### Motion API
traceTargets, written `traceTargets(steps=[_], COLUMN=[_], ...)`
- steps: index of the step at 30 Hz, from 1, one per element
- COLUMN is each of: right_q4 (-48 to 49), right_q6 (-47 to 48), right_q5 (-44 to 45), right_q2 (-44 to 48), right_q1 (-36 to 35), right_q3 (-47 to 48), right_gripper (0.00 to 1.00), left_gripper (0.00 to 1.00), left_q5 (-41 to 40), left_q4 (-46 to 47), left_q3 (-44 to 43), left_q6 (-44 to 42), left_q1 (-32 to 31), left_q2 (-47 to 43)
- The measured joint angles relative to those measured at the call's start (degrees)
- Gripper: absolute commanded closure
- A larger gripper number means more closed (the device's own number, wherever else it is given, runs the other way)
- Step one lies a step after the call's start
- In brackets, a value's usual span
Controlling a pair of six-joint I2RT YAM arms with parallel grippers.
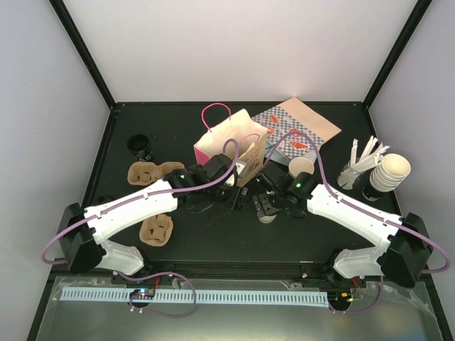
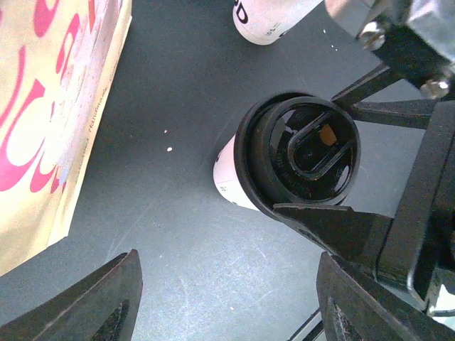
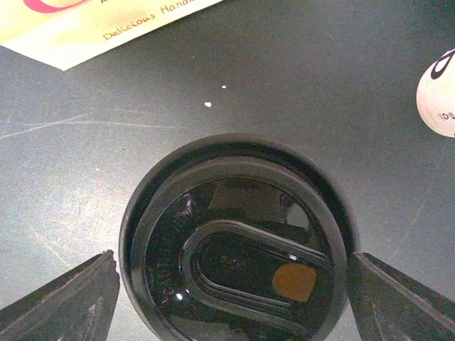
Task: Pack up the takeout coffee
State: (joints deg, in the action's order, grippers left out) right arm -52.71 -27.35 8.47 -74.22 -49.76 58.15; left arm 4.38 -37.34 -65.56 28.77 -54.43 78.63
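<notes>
Takeout coffee point(image 2: 229, 177) upright on the bench point(image 3: 320, 85), black lid point(image 3: 234, 249) up.
Right fingers point(image 3: 64, 305) close beside the lid, cannot tell if pinching; left fingers point(image 2: 85, 305) spread wide, empty.

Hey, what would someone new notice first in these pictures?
A black-lidded white cup stands on the dark table at mid-scene. The right arm's fingers flank its lid on both sides. The left arm's fingers hang open close by. Just behind the cup, a cream bag with pink print stands upright, its pink handles up.
</notes>
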Motion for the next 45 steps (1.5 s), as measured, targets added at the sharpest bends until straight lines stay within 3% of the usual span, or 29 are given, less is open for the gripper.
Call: traceTargets(steps=[14, 29, 45], right_q4=[1.36, 6.32, 6.43], right_q6=[3.80, 14.51, 18.16], right_q5=[0.57, -7.34, -8.63], right_q2=[-0.68, 4.48, 2.23], right_q1=[-0.09, -0.87, -10.01], right_q3=[-0.17, -3.54, -3.04], right_gripper=[0.23, 0.27, 0.27], left_gripper=[0.31, 0.31, 0.31], left_q5=[1.07, 4.44, 6.64], left_q4=[0.37, 0.37, 1.25], left_q3=[0.24, 4.90, 13.29], left_q6=[-0.04, 0.96, 5.31], left_q1=[0.00, -0.37, -0.76], left_q2=[-0.33, -7.30, -16.59])
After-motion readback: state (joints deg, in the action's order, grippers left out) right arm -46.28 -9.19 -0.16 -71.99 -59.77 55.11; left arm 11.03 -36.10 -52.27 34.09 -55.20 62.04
